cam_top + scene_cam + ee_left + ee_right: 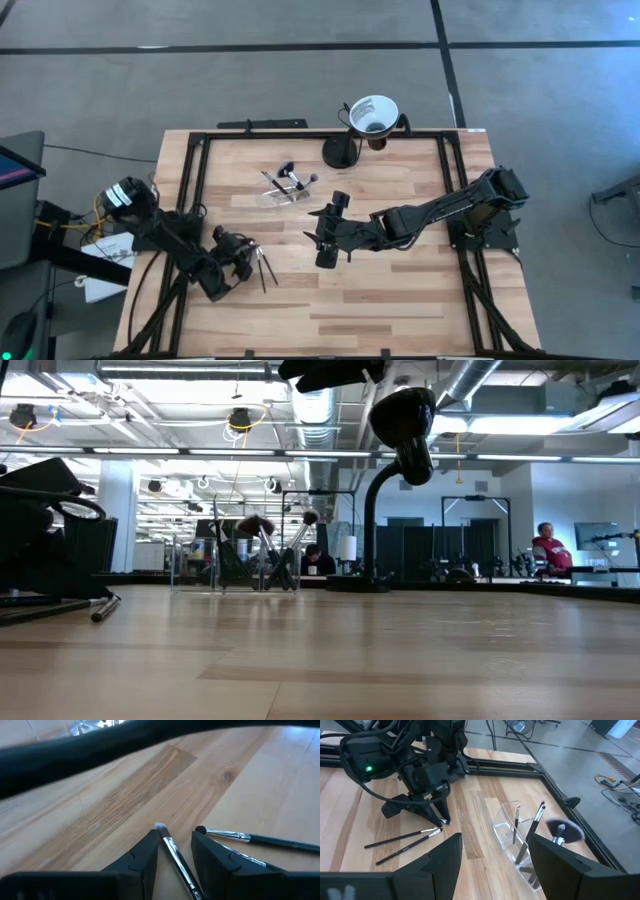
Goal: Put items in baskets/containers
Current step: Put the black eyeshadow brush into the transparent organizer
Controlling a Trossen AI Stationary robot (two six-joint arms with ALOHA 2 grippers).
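Observation:
Two thin dark-handled brushes [263, 270] lie flat on the wood by my left gripper [248, 256]. In the left wrist view, my left gripper [176, 834] is open, its fingers down on either side of the white-tipped brush [172, 851] without touching it. The second brush [250, 838] lies just outside one finger. The clear holder [279, 193] sits farther back and holds several brushes [536, 820], among them one with a fluffy black head [564, 831]. My right gripper [328, 232] hovers open above mid-table, near the holder [512, 832].
A black desk lamp with a white-lined shade [368, 118] stands at the far edge behind the holder. Black frame rails [196, 170] run along the table's left, far and right sides. Bare wood [400, 300] stretches across the near half. People show far off in the room.

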